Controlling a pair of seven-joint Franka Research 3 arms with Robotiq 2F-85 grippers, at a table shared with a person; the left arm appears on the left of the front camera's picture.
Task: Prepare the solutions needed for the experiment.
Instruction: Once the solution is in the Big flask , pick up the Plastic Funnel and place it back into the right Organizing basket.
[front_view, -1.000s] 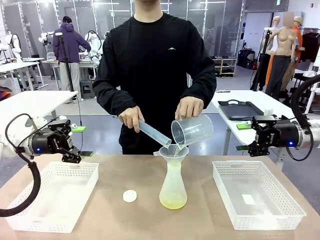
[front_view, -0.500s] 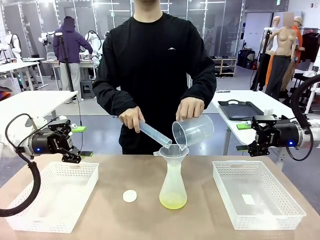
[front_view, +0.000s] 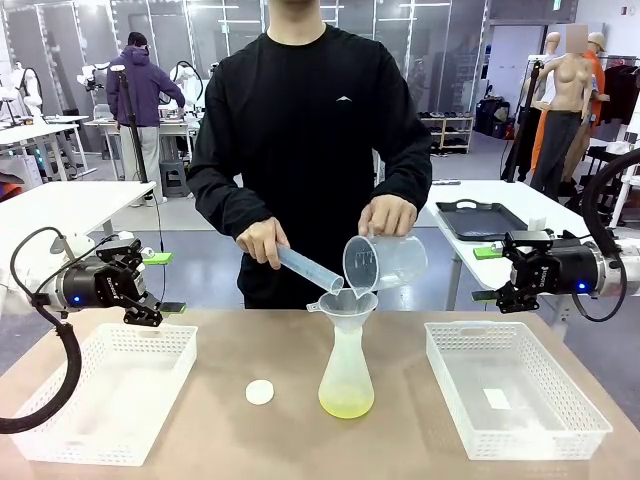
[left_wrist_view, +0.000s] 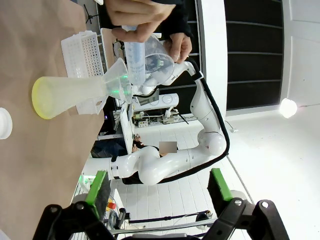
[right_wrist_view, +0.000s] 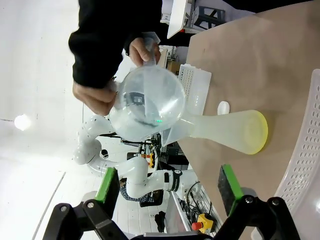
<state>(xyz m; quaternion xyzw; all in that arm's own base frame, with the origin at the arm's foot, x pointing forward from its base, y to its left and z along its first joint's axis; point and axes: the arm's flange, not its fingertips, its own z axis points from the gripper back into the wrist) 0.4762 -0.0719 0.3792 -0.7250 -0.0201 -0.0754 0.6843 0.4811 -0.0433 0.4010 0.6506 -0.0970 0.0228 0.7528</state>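
Your left claw (front_view: 163, 283) and right claw (front_view: 485, 273) both hang spread wide and empty, at the desk's (front_view: 250, 440) far corners. The solutions (front_view: 346, 403) lie shallow in the conical flask (front_view: 346, 365) mid-desk, with a person pouring through a loose funnel (front_view: 343, 302). Probably light, smooth and sloshy. Grip the narrow neck and keep it upright.

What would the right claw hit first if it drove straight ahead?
Probably the beaker that the person tilts over the funnel: the right claw points at it. Depth is unclear, so it might pass beside it.
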